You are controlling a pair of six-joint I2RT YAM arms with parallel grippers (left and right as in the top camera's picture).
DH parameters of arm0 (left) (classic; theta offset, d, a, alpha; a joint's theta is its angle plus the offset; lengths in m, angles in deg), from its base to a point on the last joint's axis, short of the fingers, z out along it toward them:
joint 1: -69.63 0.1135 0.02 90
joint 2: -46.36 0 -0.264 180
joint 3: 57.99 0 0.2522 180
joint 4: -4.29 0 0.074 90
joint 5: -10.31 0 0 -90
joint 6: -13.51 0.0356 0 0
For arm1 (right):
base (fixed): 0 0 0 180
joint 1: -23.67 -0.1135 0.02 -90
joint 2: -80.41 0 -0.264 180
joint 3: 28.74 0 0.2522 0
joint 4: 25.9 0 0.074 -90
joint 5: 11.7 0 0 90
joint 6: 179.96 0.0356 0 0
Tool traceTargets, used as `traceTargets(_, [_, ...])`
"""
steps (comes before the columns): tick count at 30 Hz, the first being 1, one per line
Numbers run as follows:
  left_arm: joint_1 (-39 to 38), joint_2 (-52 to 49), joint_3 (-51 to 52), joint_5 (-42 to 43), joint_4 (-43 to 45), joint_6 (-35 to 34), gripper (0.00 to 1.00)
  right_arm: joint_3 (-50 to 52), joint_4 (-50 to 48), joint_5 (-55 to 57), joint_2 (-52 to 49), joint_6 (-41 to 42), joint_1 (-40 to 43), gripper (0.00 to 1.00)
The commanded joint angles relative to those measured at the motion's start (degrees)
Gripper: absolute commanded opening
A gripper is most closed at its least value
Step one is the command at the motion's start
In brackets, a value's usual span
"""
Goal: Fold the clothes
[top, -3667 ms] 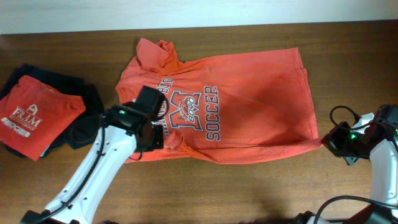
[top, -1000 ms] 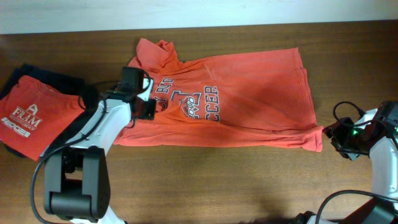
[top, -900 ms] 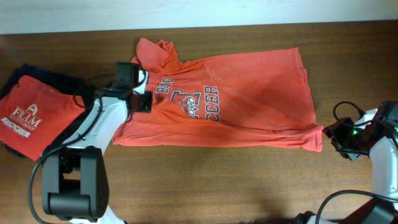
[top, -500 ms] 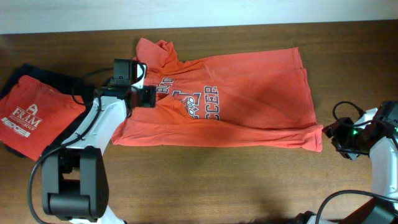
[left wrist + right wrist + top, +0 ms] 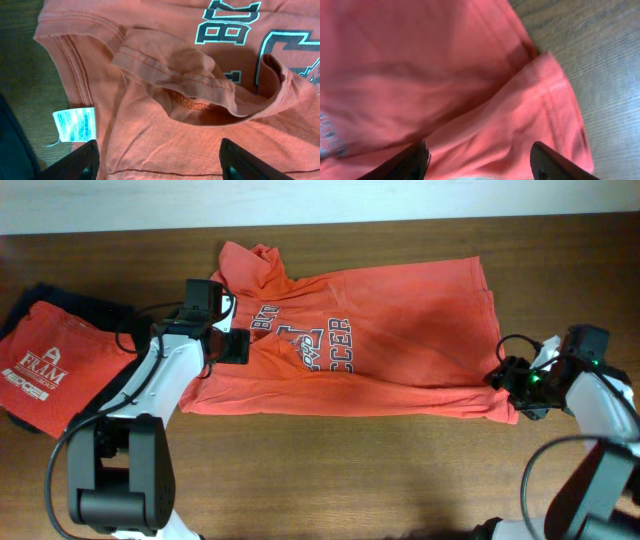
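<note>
The orange-red T-shirt (image 5: 400, 320) lies spread across the middle of the table. Its near long edge is folded up over the lower part of the grey-white soccer lettering (image 5: 310, 345). My left gripper (image 5: 238, 346) hovers open over the shirt's left end. In the left wrist view the left gripper (image 5: 162, 170) has its fingers (image 5: 82, 162) wide apart above a folded sleeve (image 5: 175, 67), with a white care label (image 5: 75, 125) alongside. My right gripper (image 5: 507, 377) is open over the shirt's near right corner. The right wrist view shows the right gripper (image 5: 480, 167) with the hem corner (image 5: 545, 105) between its spread fingers.
A folded red shirt with a white FRAM logo (image 5: 55, 365) lies on a dark navy garment (image 5: 95, 310) at the left end of the table. Bare wooden table (image 5: 350, 470) runs along the near side. A black cable (image 5: 525, 345) loops by the right arm.
The left gripper let go of the shirt's left end and opened, staying over it. The right arm let go of the shirt's near right corner and opened.
</note>
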Motion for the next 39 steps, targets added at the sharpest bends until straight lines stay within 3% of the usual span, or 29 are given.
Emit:
traceTargets(1, [0.35,-0.76,-0.72,0.70,-0.52,-0.17,0.77,-0.90,-1.22,1.86,-1.44,-6.14,0.09,0.70])
traceTargets(4, [0.35,-0.76,-0.72,0.70,-0.87,-0.17,0.77,-1.03,-1.88,2.25,-1.42,-6.19,1.46,0.67])
traceTargets(10, [0.33,-0.76,-0.72,0.68,-0.74,-0.17,0.77,-1.01,-1.51,1.81,-2.08,-5.64,1.57,0.45])
traceTargets(15, [0.35,-0.76,-0.72,0.68,-0.11,-0.17,0.77,-0.85,-2.62,1.29,-4.76,-2.25,1.31,0.47])
traceTargets(17, [0.35,-0.76,-0.72,0.66,-0.09,-0.17,0.77,-0.85,-3.37,-0.26,-6.23,-2.27,0.70,0.58])
traceTargets(20, [0.35,-0.76,-0.72,0.68,-0.11,-0.17,0.77,-0.85,-4.52,-1.25,-7.43,-2.27,-0.57,0.60])
traceTargets(22, [0.35,-0.81,-0.72,0.68,0.02,-0.17,0.77,-0.85,-5.49,-1.27,-7.43,-2.27,-1.09,0.55])
traceTargets(24, [0.35,-0.81,-0.72,0.63,-0.02,-0.15,0.77,-0.87,-6.47,-1.49,-7.43,-2.21,-1.46,0.36])
traceTargets(26, [0.35,-0.81,-0.72,0.66,-0.04,-0.15,0.77,-0.87,-6.45,-1.49,-7.41,-2.01,-1.40,0.26])
traceTargets(28, [0.35,-0.81,-0.72,0.66,0.00,-0.15,0.77,-0.94,-6.32,-1.88,-7.41,-2.08,-1.38,0.22])
traceTargets(30, [0.35,-0.81,-0.72,0.66,-0.02,-0.15,0.77,-1.44,-5.70,-1.90,-7.41,-2.10,-1.38,0.24])
traceTargets(34, [0.35,-0.81,-0.72,0.66,-0.09,-0.15,0.77,-4.87,-2.71,-2.99,-7.34,-7.82,-1.33,0.52])
traceTargets(39, [0.35,-0.81,-0.72,1.42,-0.85,-0.15,0.82,-12.59,3.10,-2.75,-7.30,-13.92,-0.72,0.60])
